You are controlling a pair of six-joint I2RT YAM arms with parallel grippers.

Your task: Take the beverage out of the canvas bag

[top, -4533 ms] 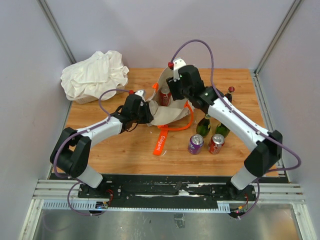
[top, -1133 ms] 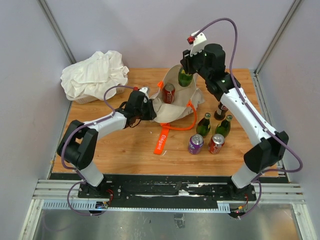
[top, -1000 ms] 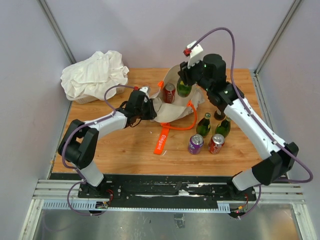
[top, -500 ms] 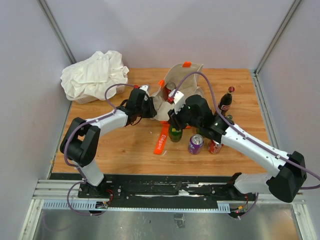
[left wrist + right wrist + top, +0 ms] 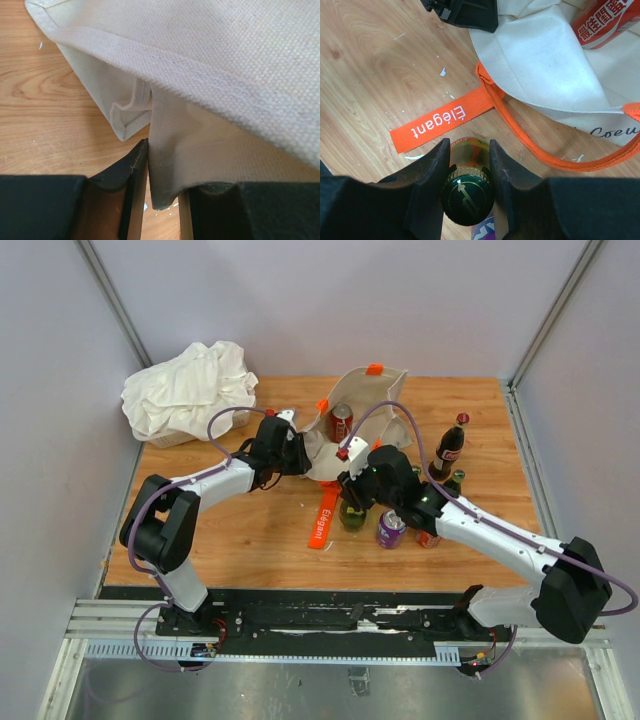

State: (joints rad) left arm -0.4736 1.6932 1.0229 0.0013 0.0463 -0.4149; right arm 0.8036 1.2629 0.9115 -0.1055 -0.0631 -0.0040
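The beige canvas bag (image 5: pixel 368 390) lies open at the table's middle back, with a red can (image 5: pixel 341 422) inside it. My left gripper (image 5: pixel 293 457) is shut on the bag's left edge; in the left wrist view the canvas (image 5: pixel 225 60) is pinched in my left gripper (image 5: pixel 162 172). My right gripper (image 5: pixel 352 498) is shut on the neck of a green glass bottle (image 5: pixel 352 517), which is upright in front of the bag beside the orange strap (image 5: pixel 322 522). In the right wrist view my gripper (image 5: pixel 468 150) clamps the bottle cap (image 5: pixel 468 196), with the lettered strap (image 5: pixel 432 122) and the bag (image 5: pixel 545 55) beyond.
A purple can (image 5: pixel 390 530), a red can (image 5: pixel 432 537), a green bottle (image 5: pixel 456 480) and a cola bottle (image 5: pixel 448 447) stand right of the bag. A white cloth bundle (image 5: pixel 190 388) lies at the back left. An orange handle loop (image 5: pixel 555 160) trails on the wood.
My right arm has carried the green bottle from above the bag's mouth down to the table in front of the bag. My left gripper has kept its hold on the bag's edge.
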